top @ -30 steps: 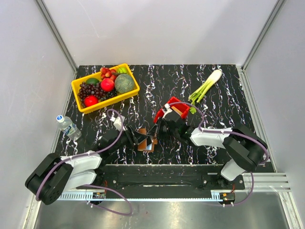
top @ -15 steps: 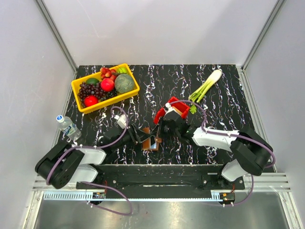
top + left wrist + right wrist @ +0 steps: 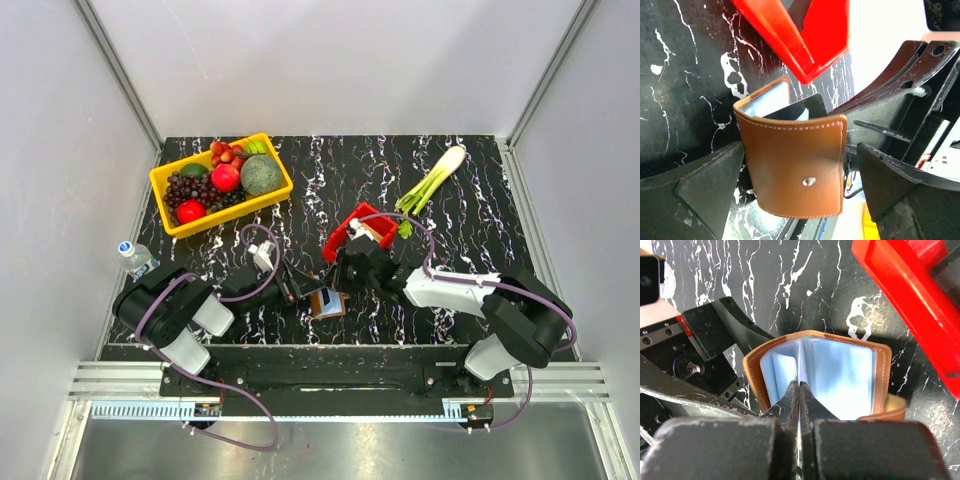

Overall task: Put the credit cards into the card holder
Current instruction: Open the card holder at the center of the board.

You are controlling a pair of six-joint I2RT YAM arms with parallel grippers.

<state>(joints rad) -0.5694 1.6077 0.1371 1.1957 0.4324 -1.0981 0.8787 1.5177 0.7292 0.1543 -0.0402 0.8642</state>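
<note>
1. Card holder: we find it standing open on the counter, just beside the red bin.
2. Left hand: spread wide astride the card holder, gripping nothing.
3. Right hand: pinched shut over its blue pockets.

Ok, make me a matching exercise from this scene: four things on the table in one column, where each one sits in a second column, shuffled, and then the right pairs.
Things
1. card holder
2. red bin
3. yellow crate
4. leek

Places
A. far right of the table
B. far left corner
C. middle, nearest the front edge, open with pale blue inside
D. middle, a little farther back

Pairs: 1-C, 2-D, 3-B, 4-A
</note>
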